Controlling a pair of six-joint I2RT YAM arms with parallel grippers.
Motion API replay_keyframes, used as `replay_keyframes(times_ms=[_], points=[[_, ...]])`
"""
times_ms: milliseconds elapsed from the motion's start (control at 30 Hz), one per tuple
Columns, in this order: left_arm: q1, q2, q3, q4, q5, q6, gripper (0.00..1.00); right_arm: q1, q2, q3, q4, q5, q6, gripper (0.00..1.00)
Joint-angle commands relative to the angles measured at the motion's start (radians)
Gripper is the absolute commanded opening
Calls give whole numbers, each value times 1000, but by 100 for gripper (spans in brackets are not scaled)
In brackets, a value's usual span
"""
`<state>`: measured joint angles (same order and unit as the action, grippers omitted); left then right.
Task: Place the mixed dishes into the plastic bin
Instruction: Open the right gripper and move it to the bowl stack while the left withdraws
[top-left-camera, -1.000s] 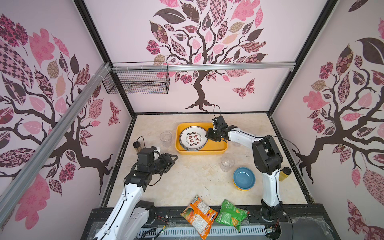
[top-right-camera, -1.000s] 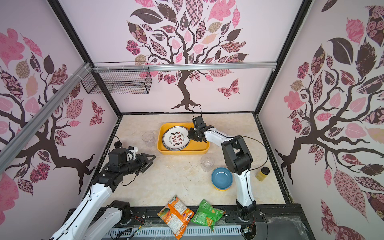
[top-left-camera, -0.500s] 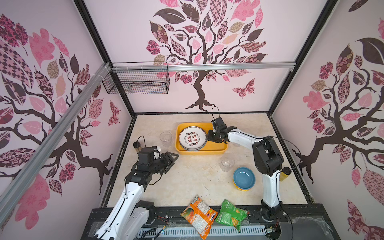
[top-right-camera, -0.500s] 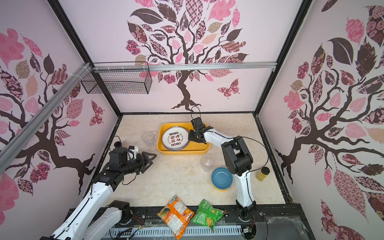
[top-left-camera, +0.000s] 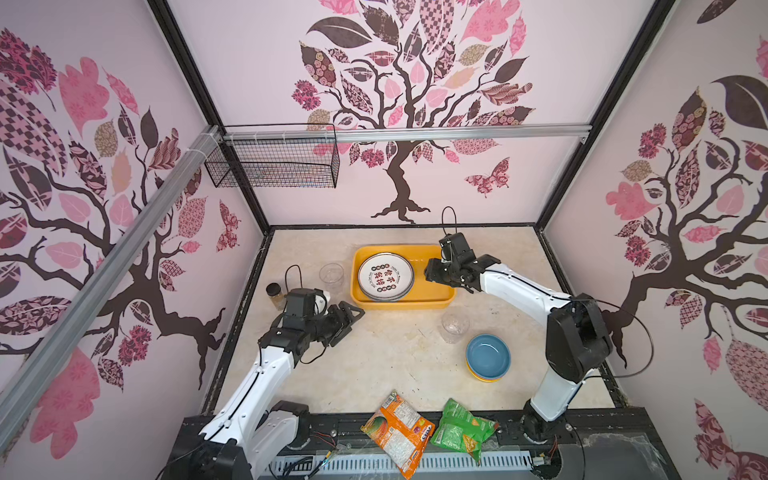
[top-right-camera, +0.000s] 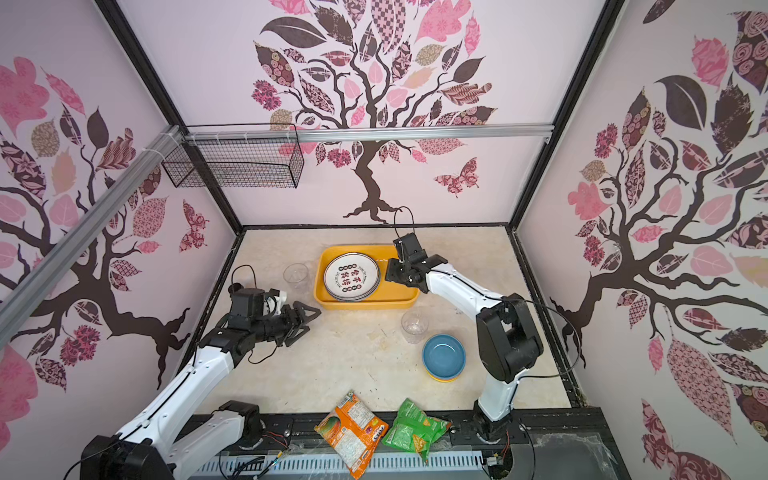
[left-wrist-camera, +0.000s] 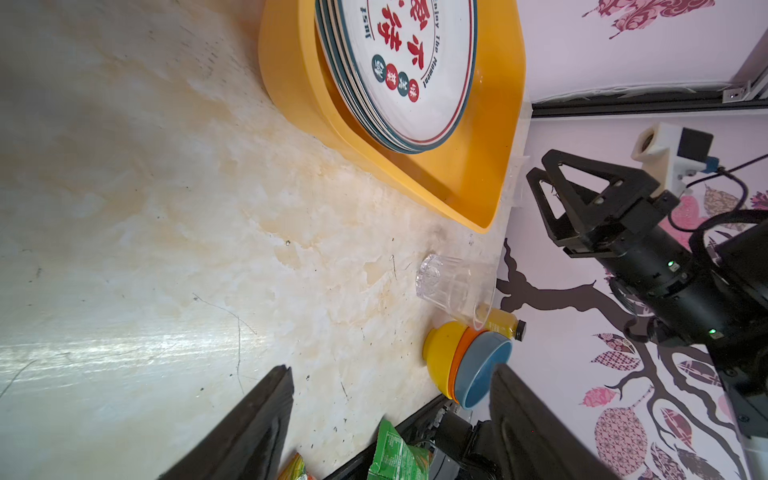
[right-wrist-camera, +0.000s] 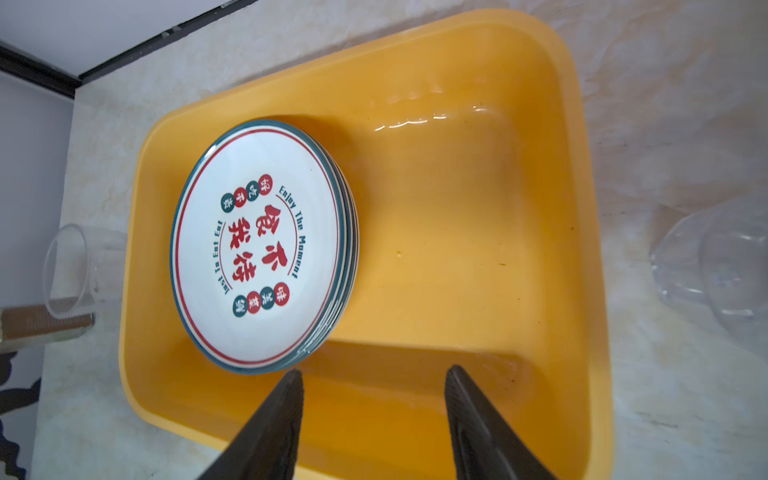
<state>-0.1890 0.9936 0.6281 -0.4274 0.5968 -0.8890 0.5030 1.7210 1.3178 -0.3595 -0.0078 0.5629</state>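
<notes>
The yellow-orange plastic bin (top-left-camera: 399, 305) (top-right-camera: 365, 305) stands at the back middle of the table. A stack of white plates (top-left-camera: 385, 276) (right-wrist-camera: 257, 245) with red characters lies in its left half. My right gripper (top-left-camera: 430, 274) (right-wrist-camera: 374, 370) hovers open over the bin's bare right half, beside the stack, holding nothing. My left gripper (top-left-camera: 353, 316) (left-wrist-camera: 390, 370) is open and empty above the table, left of the bin's front corner. One clear cup (top-left-camera: 331, 274) stands left of the bin, another (top-left-camera: 455, 326) in front of it. Nested bowls (top-left-camera: 487, 357) (left-wrist-camera: 469, 365), blue on top, sit front right.
A dark-lidded jar (top-left-camera: 274, 291) stands at the left edge behind my left arm. Orange (top-left-camera: 397, 432) and green (top-left-camera: 461, 432) snack bags lie at the front edge. A small yellow bottle (left-wrist-camera: 503, 326) is right of the bowls. A wire basket (top-left-camera: 274, 168) hangs high on the back left.
Both grippers have opened wider. The right one has let go of the top plate, which now lies flat on the stack. The left gripper has edged slightly toward the bin.
</notes>
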Motion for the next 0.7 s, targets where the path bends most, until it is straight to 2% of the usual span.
replay_keyframes(times_ms=[0,133,367,533,667], points=[[-27,35,85,4,12,61,78,3,-98,-43,-55,23,-9,63],[-95,111,176,-73,-23,135,78,-5,-171,-64,-138,32,-23,65],[-177,211,287,-141,-19,236,76,-24,-292,-63,-346,133,-10,65],[-252,270,363,-174,-15,300,74,-114,-397,-89,-504,130,10,64],[-304,308,402,-179,0,348,73,-115,-473,-89,-613,180,21,64]])
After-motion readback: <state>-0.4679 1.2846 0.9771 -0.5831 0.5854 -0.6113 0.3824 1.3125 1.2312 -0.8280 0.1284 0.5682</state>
